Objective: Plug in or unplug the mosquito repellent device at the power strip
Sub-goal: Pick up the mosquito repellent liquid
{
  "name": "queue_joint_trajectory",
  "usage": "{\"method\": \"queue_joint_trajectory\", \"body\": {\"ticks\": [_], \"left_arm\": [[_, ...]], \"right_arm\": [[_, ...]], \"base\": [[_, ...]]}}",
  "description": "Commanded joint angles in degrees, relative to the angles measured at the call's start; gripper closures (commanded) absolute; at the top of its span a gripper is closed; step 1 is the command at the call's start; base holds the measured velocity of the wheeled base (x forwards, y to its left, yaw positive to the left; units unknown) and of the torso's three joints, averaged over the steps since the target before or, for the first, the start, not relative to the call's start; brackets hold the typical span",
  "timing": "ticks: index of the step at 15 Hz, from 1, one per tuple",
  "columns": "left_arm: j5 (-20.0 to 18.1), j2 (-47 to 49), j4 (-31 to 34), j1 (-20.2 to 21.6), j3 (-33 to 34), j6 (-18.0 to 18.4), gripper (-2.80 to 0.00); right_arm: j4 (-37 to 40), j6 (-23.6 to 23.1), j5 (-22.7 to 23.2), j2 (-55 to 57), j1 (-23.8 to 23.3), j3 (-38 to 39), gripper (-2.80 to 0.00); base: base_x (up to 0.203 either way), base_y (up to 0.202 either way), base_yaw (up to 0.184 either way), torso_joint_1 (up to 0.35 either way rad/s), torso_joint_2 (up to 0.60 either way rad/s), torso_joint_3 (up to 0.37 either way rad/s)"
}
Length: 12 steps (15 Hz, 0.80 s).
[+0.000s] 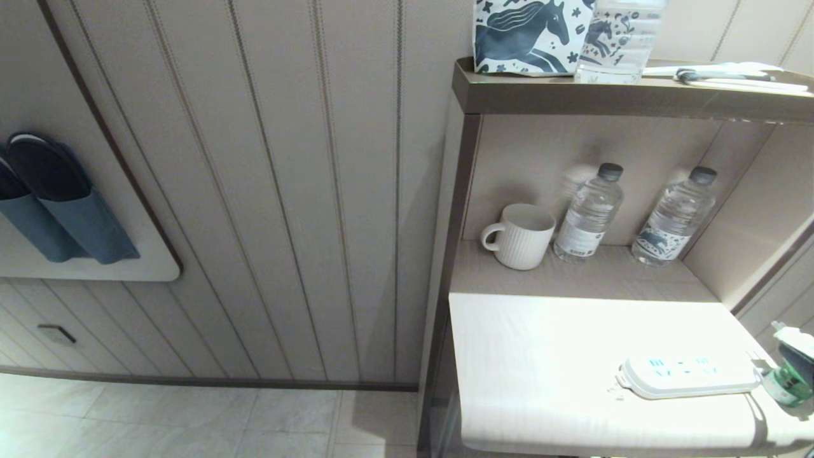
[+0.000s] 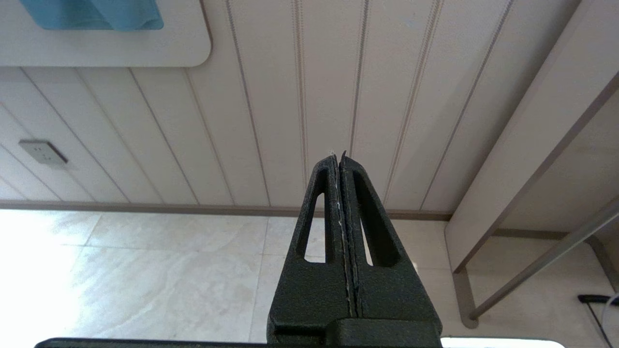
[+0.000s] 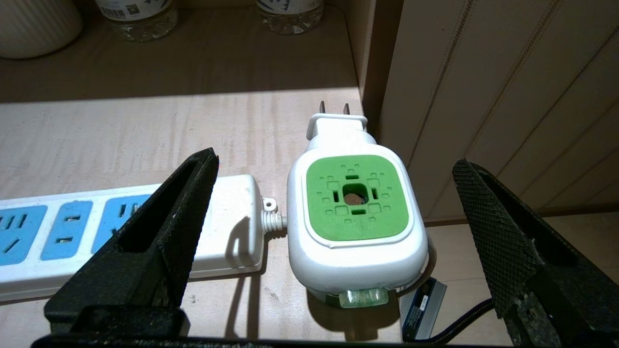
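The right gripper [image 3: 333,241] hangs wide apart around the bug plug [image 3: 355,217], which stands unplugged by the end of the power strip [image 3: 121,232] near the table [image 1: 540,356] edge, so a crooked squeeze could knock it off, while the left gripper [image 2: 338,159], pressed together, hangs over the floor.

Strong sunlight falls on the lower shelf top [image 1: 540,356] in my head view and washes it almost white, while the niche behind, with the mug [image 1: 518,235], lies in soft shade. At my right wrist the light is hard — my right gripper [image 3: 333,203] with its wide-apart fingers throws dark, sharp shadows over the power strip [image 3: 121,232], and the mosquito repellent device [image 3: 355,217] shines bright with a short shadow under it. At my left wrist the floor [image 2: 96,270] glares white at one side — the picture is sharp, and straight wall lines bend near the head view's edges.
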Motion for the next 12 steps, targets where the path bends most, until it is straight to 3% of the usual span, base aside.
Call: {"method": "queue_joint_trajectory", "body": {"ticks": [1, 12], "left_arm": [[0.0, 0.1, 0.1, 0.0, 0.0, 0.0, 0.00], [0.0, 0.1, 0.1, 0.1, 0.0, 0.0, 0.00]], "right_arm": [[-2.7, 0.0, 0.3, 0.8, 0.0, -0.2, -2.80], [-2.7, -2.1, 0.2, 3.9, 0.9, -0.4, -2.80]], "base": [[0.000, 0.000, 0.000, 0.000, 0.00, 0.000], [0.000, 0.000, 0.000, 0.000, 0.00, 0.000]]}}
